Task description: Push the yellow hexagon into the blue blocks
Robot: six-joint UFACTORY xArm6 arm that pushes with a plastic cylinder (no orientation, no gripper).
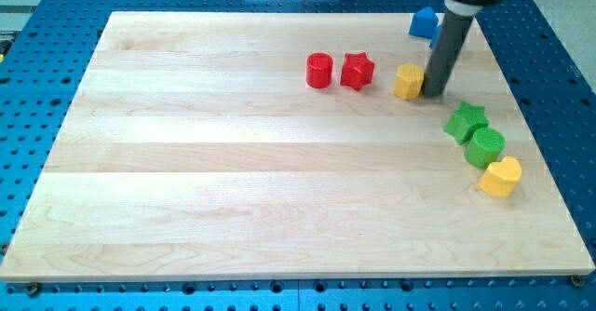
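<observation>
The yellow hexagon [408, 82] lies on the wooden board at the upper right. My tip [434, 93] stands right beside it, on its right side, touching or almost touching. A blue block [425, 21] sits near the board's top edge, above the hexagon; a second blue block [435, 33] peeks out from behind the rod and is mostly hidden. The rod rises toward the view's top.
A red cylinder [319, 70] and a red star [357, 71] lie left of the hexagon. A green star [466, 121], a green cylinder [485, 148] and a yellow heart [500, 176] lie in a row below right. The board's right edge [540, 143] is close.
</observation>
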